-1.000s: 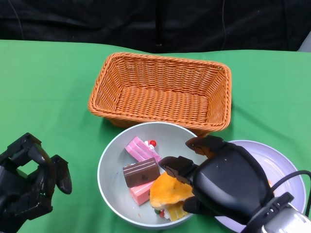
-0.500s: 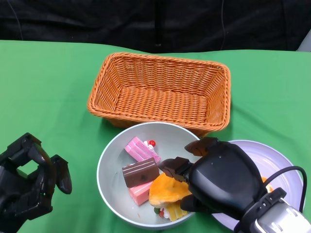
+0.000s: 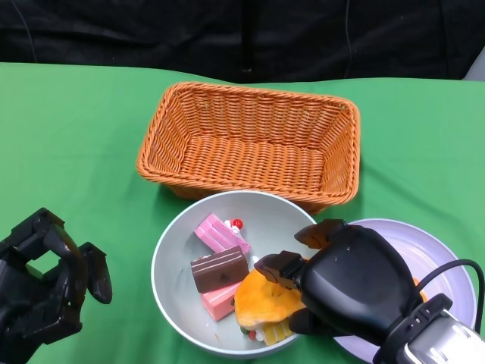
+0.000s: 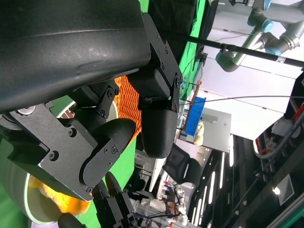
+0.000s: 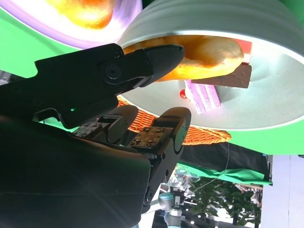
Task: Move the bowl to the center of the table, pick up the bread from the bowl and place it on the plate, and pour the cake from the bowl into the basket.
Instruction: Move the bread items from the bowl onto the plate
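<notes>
**Bread in the bowl, right hand at it: handling notes and count**

Head view. One bowl [image 3: 176,262], grey-green, near the front edge of the desk [image 3: 68,136], roughly mid-way along it. Contents: one piece of bread [image 3: 261,299], golden and domed, at the side of the bowl nearest the plate; three cake slices, one pink [image 3: 220,233], one brown-topped [image 3: 220,269], one pink underneath [image 3: 220,302]; a yellow item partly under the bread, identity unclear. One wicker basket [image 3: 250,140] behind the bowl, touching or just beside its far rim. One lilac plate [image 3: 432,250] toward the front right corner, beside the bowl, already carrying something orange, mostly hidden. Right hand [image 3: 345,280] over the bowl's right rim, fingers resting on the bread; whether it has closed on it I cannot tell. Left hand [image 3: 45,277] at the front left edge, clenched on nothing.

Right wrist view. Bread [image 5: 199,57] lies between an upper finger [image 5: 156,57] and lower fingers; contact on top is plain, the lower fingers look apart from it. A second bread-like piece [image 5: 85,12] sits on the plate.

Left wrist view. Left hand's fingers [image 4: 156,133] curled in, nothing inside.

Handling, judged: bread likely light, soft, easily squashed; take it across the domed middle with gentle pressure. Bowl looks stiff and smooth, so grip the rim.
</notes>
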You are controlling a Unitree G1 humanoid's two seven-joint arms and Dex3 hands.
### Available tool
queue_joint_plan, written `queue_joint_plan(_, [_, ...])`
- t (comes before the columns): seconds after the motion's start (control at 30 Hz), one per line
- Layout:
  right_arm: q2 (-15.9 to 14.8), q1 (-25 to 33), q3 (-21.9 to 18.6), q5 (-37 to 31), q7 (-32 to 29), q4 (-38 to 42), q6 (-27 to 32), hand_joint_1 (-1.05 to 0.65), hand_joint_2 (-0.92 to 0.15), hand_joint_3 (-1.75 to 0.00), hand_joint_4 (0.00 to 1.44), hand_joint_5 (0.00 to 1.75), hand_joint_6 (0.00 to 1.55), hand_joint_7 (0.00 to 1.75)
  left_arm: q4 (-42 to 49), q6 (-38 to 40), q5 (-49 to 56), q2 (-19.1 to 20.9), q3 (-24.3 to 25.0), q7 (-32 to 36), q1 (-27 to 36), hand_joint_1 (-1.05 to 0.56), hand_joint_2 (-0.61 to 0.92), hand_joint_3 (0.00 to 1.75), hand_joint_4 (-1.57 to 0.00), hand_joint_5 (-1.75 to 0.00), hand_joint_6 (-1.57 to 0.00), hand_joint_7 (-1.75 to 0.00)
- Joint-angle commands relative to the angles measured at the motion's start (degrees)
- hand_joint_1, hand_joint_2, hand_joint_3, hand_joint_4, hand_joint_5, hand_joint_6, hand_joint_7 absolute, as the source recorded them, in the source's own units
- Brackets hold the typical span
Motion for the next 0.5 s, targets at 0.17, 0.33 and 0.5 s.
queue_joint_plan(0.17, [-3.15, 1.15, -1.24, 1.54, 0.47, -1.86, -1.01, -0.64, -0.92, -0.02, 0.68, 0.04, 0.69, 0.0, -0.63, -0.19, 0.06, 0.37, 0.01, 0.28, 0.43, -0.08, 0.4, 1.43, -0.91, -1.75, -0.82, -1.48])
queue_joint_plan(0.33, [-3.94, 1.44, -1.54, 1.86, 1.67, -3.32, -1.21, -0.65, -0.92, -0.05, 0.68, 0.04, 0.69, 0.0, -0.58, 0.18, -0.06, 0.54, 0.07, 0.38, 0.31, -0.08, 0.38, 1.43, -0.91, -1.75, -0.83, -1.47])
queue_joint_plan(0.5, [-4.23, 0.82, -1.52, 1.46, 2.12, -2.5, -1.33, -0.66, -0.9, -0.02, 0.68, 0.04, 0.68, 0.0, -0.64, -0.35, 0.14, 0.53, -0.04, 0.12, 0.43, -0.09, 0.39, 1.44, -0.91, -1.75, -0.82, -1.47])
